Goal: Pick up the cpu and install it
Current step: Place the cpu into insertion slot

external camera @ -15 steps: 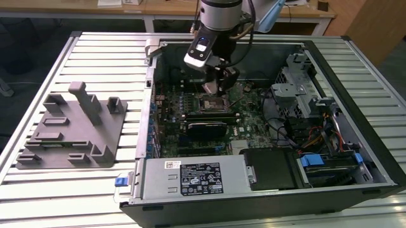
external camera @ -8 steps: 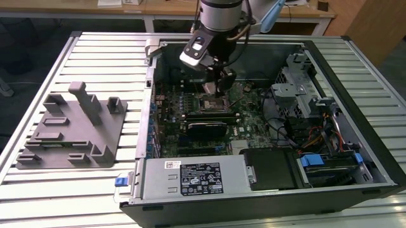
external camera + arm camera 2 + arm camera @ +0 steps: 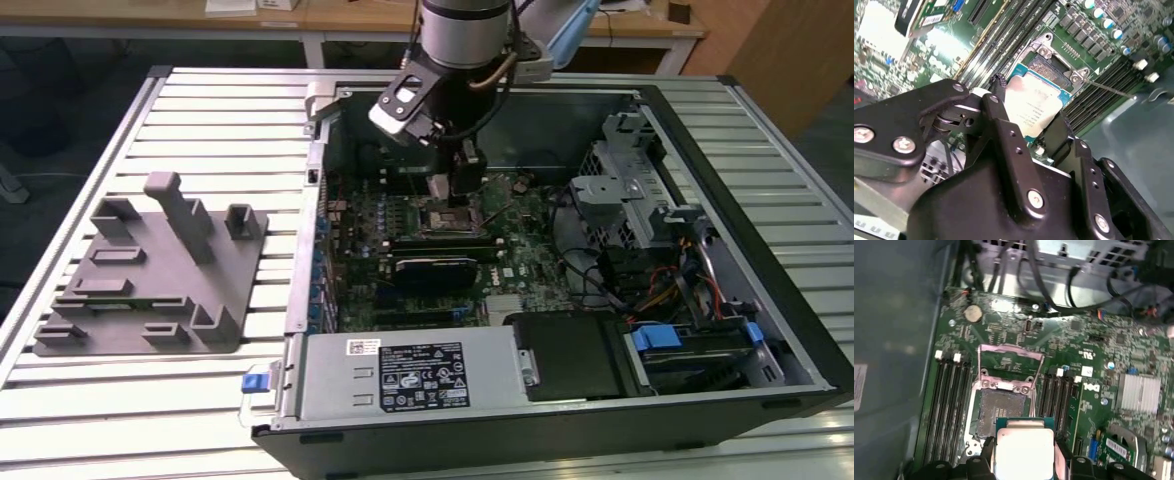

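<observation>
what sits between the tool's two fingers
The cpu, clamped edge to edge by the tool, near the open socket; both wrist views show it.

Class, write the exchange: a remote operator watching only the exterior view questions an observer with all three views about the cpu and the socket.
Operator: The gripper is low over the motherboard. Holding anything?
Observer: Yes; in both wrist views the cpu sits clamped between the black fingers.
Operator: Is the socket open?
Observer: In the first wrist view its retention frame stands swung up and the socket bed is bare.
Operator: Is the cpu seated?
Observer: Not yet; in the first wrist view it overlaps just one edge of the socket.
</observation>
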### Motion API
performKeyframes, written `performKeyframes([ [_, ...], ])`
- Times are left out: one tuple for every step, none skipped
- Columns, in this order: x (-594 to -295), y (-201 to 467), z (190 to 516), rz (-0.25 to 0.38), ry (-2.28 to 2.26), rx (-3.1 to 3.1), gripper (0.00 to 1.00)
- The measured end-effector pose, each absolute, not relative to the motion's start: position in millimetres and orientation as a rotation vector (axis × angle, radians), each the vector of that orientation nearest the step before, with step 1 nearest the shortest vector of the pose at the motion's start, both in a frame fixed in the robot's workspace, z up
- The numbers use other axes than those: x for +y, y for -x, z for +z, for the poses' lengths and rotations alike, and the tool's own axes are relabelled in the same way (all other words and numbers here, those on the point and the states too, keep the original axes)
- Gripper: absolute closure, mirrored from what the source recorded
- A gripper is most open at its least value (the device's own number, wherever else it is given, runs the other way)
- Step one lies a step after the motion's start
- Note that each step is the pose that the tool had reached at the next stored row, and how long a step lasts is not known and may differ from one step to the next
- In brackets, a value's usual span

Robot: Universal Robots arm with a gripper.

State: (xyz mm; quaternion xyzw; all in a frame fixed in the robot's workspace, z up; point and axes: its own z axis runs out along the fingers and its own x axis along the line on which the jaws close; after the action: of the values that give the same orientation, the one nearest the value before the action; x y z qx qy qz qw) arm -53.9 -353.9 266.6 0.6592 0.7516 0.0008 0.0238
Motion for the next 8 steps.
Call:
performKeyframes([
  [-353.9,53.9,266.2,0.002,-2.062,2.307,0.45],
  [-353.9,53.9,265.9,0.001,-2.083,2.288,0.45],
  [-353.9,53.9,265.5,0.000,-2.101,2.271,0.45],
  [-353.9,53.9,265.0,0.000,-2.115,2.258,0.45],
  [-353.9,53.8,264.4,0.000,-2.126,2.248,0.45],
  [-353.9,53.7,263.8,-0.001,-2.135,2.240,0.45],
  [-353.9,53.7,263.4,-0.001,-2.143,2.232,0.45],
  [-353.9,53.7,263.3,-0.001,-2.146,2.229,0.45],
])
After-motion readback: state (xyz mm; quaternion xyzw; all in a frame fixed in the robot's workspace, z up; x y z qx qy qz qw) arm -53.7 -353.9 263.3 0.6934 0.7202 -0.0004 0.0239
